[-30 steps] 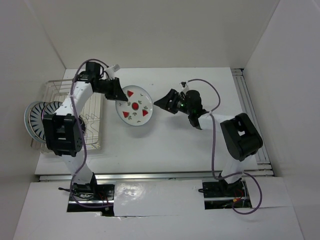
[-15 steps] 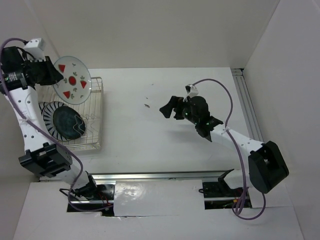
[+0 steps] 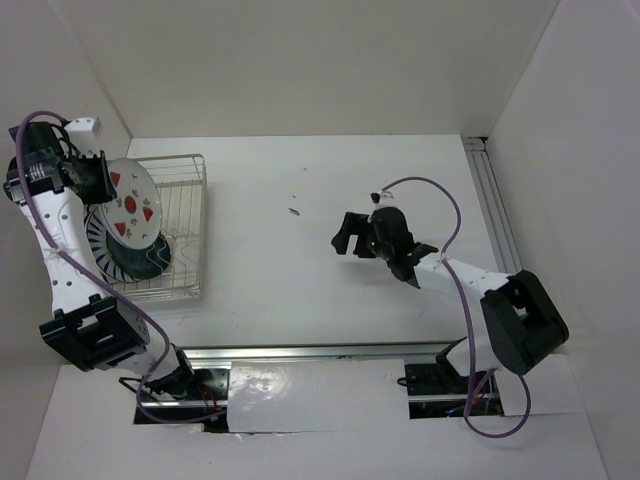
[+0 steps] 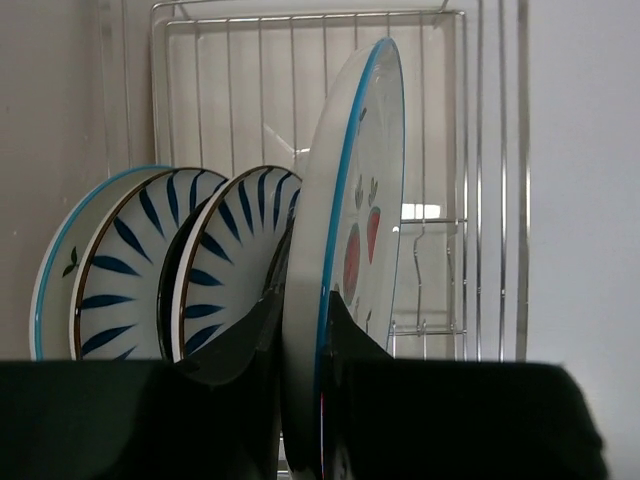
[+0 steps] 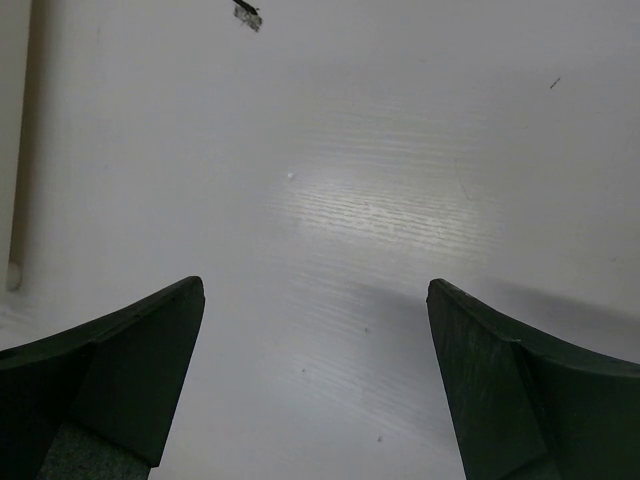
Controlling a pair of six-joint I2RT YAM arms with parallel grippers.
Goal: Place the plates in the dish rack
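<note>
Left gripper (image 4: 300, 312) clamping round white watermelon-print plate (image 4: 362, 190) over silvery wire rack (image 4: 440, 130), upper left | other plates (image 4: 130, 270) racked, likely last one | right gripper (image 5: 315, 300) gaping empty.

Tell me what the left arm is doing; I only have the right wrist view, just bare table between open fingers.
Observer: The left gripper is shut on a watermelon plate, held on edge over the dish rack.
Operator: Anything racked already?
Observer: Two striped plates stand upright in the rack beside it.
Operator: Is the held plate seated?
Observer: Cannot tell; the gripper's fingers hide its lower edge in the left wrist view.
</note>
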